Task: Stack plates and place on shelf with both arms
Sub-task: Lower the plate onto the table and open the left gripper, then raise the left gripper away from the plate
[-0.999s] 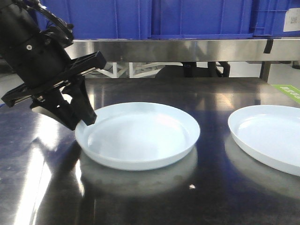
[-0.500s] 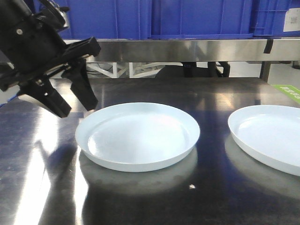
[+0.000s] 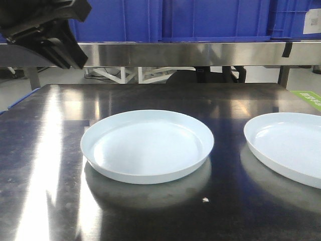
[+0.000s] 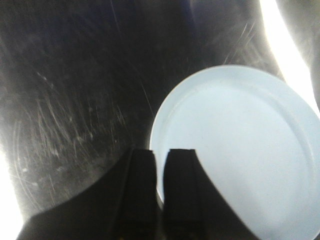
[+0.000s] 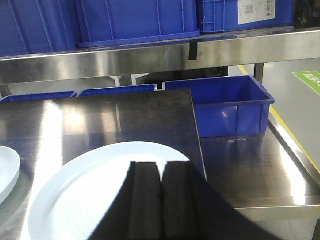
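Note:
Two white plates lie apart on the dark steel table: one in the middle (image 3: 147, 145), one at the right (image 3: 288, 145). My left gripper (image 3: 74, 64) hangs high at the top left, well above and clear of the middle plate. In the left wrist view it (image 4: 161, 150) is shut on nothing, with only a thin slit between its jaws, over that plate's (image 4: 240, 150) left rim. My right gripper (image 5: 161, 164) is shut and empty above the right plate (image 5: 75, 200); the other plate's edge (image 5: 7, 172) shows at the left. The shelf (image 3: 200, 52) runs behind the table.
Blue crates (image 3: 200, 20) stand on the shelf's tier above the rail (image 5: 150, 57). A lower blue crate (image 5: 225, 107) sits past the tabletop's right edge. A small crumb (image 3: 205, 200) lies on the table (image 3: 150, 216) in front of the middle plate.
My left gripper has risen from the middle plate's left rim up to the top left, and its jaws have come together. Neither plate has moved.

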